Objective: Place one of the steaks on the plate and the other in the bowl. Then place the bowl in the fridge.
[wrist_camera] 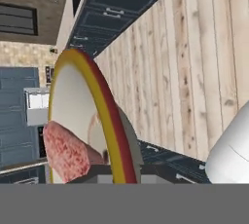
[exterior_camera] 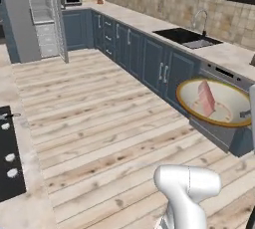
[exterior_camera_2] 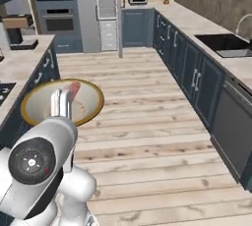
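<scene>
The bowl [exterior_camera: 215, 102] is seen held up in the air at the right of the left base view, tilted so that its pale inside faces the camera, with a steak [exterior_camera: 206, 98] resting inside it against the lower wall. In the right base view the same bowl [exterior_camera_2: 37, 103] is seen at the left, above the wooden floor [exterior_camera_2: 147, 136] and partly hidden behind the white arm [exterior_camera_2: 42, 166]. In the hand view the bowl's rim [wrist_camera: 104, 116] is seen edge-on, running from the upper left down to the bottom centre, where it is clamped by the tool [wrist_camera: 114, 172], narrowly closed on the rim; the steak [wrist_camera: 65, 152] lies at the lower left, just beside the grip. The fridge [exterior_camera: 42, 16] is seen open at the upper left of the left base view, well apart from the bowl, and at the top centre of the right base view, across the floor
</scene>
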Controlling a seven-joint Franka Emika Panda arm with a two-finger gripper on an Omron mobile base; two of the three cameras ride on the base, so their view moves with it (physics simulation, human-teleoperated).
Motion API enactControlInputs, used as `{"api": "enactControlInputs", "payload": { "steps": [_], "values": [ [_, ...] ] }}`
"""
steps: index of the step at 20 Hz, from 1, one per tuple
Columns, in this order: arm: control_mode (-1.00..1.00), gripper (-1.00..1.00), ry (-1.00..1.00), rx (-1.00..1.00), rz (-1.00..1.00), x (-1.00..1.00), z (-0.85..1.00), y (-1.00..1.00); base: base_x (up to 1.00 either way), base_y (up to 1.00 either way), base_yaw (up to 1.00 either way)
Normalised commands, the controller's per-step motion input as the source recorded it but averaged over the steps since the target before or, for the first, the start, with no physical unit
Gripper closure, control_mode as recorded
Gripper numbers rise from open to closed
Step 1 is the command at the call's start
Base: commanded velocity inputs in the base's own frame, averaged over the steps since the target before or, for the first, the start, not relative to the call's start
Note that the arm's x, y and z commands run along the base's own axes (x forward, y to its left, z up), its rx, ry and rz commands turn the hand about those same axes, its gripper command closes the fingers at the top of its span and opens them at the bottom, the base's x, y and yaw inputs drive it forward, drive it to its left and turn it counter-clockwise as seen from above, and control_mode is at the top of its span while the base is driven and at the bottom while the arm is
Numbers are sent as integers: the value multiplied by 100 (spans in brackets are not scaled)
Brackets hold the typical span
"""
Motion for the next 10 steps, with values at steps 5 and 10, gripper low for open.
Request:
{"api": "enactControlInputs", "payload": {
  "steps": [5,10],
  "values": [
    [100,100,0,0,0,0,0,0,100,77,-20],
    [100,100,0,0,0,0,0,0,100,15,16]
  ]
}}
